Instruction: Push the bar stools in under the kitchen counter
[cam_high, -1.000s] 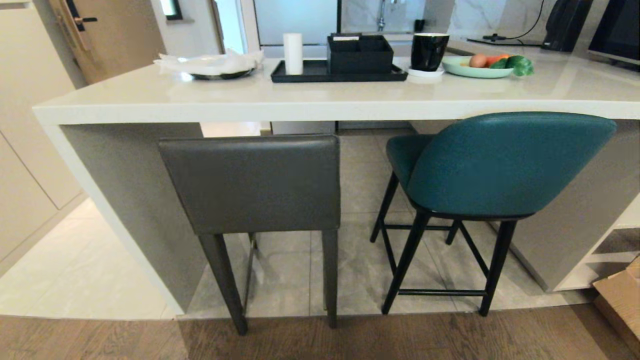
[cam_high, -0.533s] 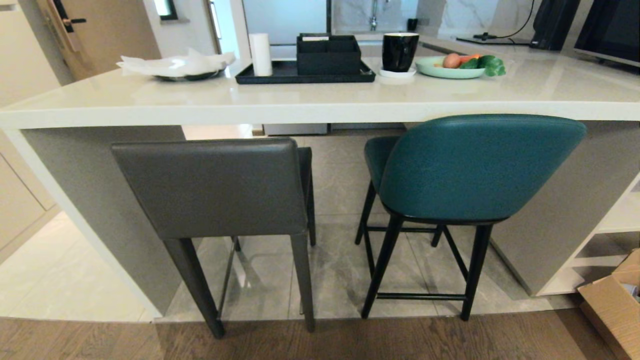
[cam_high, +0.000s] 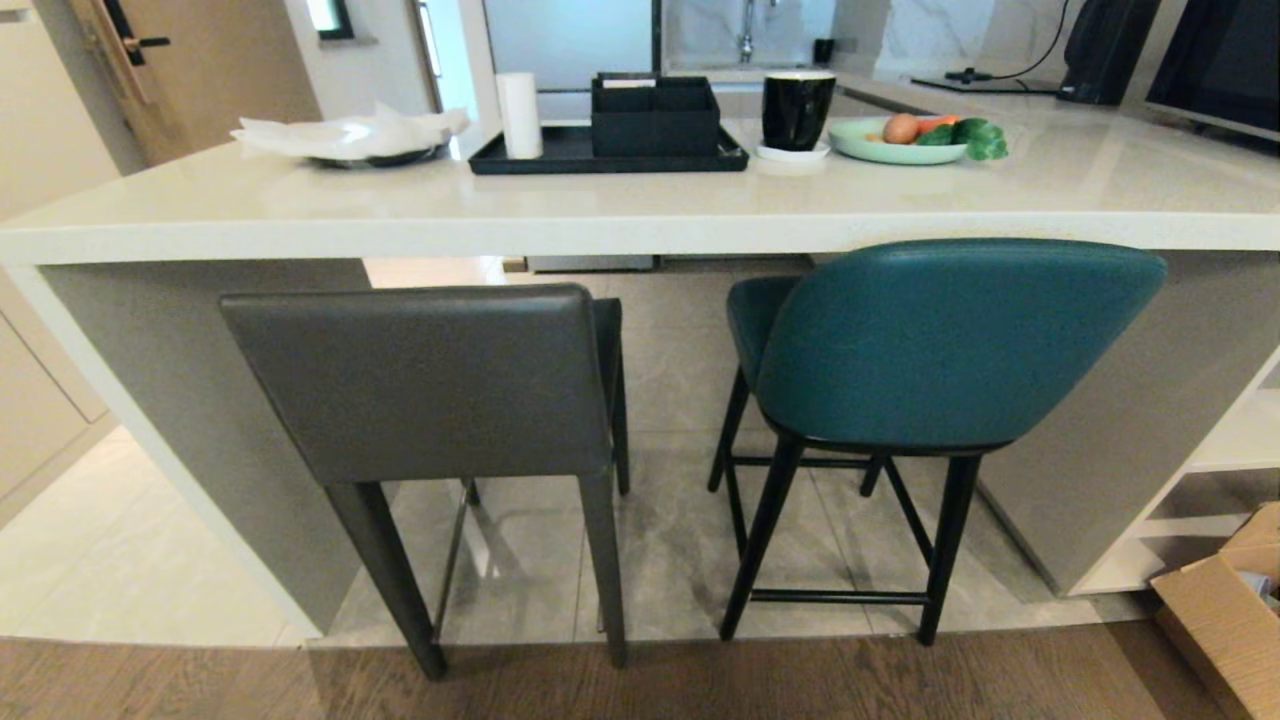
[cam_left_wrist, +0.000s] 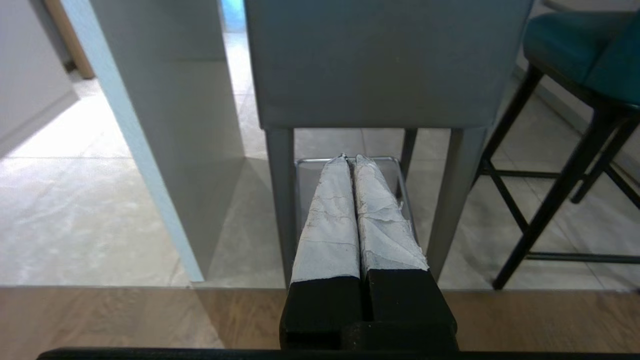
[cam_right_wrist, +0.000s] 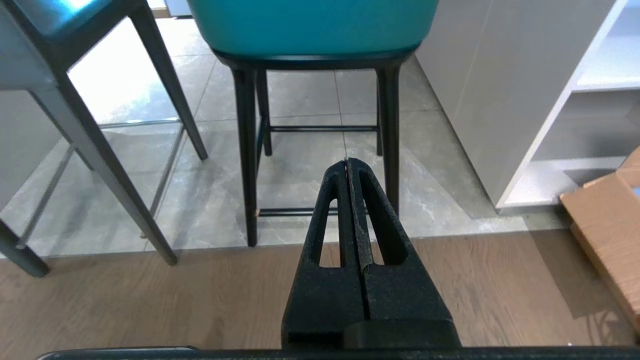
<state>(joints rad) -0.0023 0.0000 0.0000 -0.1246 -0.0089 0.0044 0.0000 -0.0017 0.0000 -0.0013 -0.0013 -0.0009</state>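
Head view: white bench (cam_high: 620, 215) across the middle, carrying a black tray (cam_high: 600, 160), a black mug (cam_high: 797, 108), a green plate of vegetables (cam_high: 900, 148) and a paper-covered dish (cam_high: 350, 140). Below the bench's front edge, dark grey stool (cam_high: 420, 385) toward the left panel, seat tucked beneath the slab, back just outside the edge, rear legs at the seam between tile and wood floor. Beside it on the right, well apart, teal stool (cam_high: 950, 345), likewise pushed under, curved back just below the bench edge. Open white shelves (cam_high: 1235, 450) at the bench's right end, a cardboard box (cam_high: 1225, 605) near them. Left wrist view: left claw (cam_left_wrist: 351, 159) pressed fully closed, empty, low before the grey stool (cam_left_wrist: 385, 65), short of its legs and footrest. Right wrist view: right claw (cam_right_wrist: 347, 162) likewise closed on nothing, low above the wood floor, facing the teal stool (cam_right_wrist: 312, 25), not touching it.
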